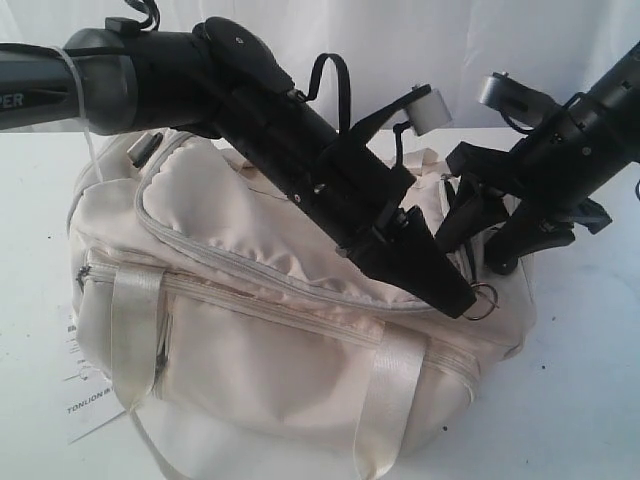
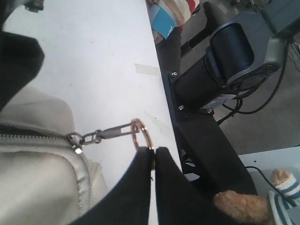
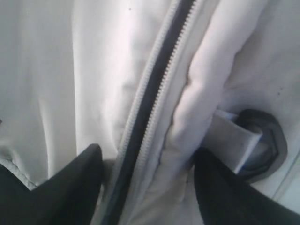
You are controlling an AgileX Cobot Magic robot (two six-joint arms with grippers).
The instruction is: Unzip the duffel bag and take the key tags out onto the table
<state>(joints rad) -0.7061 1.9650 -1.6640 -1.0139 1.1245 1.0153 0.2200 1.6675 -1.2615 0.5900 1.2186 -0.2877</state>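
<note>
Closest to us, the cream duffel bag [image 1: 280, 340] sits on the white table [image 1: 585, 390], its two shiny webbing handles [image 1: 385, 395] draped down the front. A white paper label [image 1: 85, 400] hangs at its left end. Up top, a grey zipper [image 1: 250, 262] curves round the rumpled flap.

At the bag's right end, the left gripper [image 1: 466, 302] comes in slanting down across the bag. Its fingers are pressed together, pinching the pull ring [image 2: 143, 133]. That gold ring hangs on a small clip [image 2: 110, 133] hooked to the zipper slider [image 2: 75, 141], all drawn out in a straight line.

Just behind it, the right gripper [image 1: 490, 245] is nose-down on the bag's far end. Its fingers [image 3: 75, 187] are spread wide, one on either side of a zipper seam [image 3: 161, 79] with pale fabric bulging between them. A black strap ring [image 3: 272, 136] sits just beside one finger.
</note>
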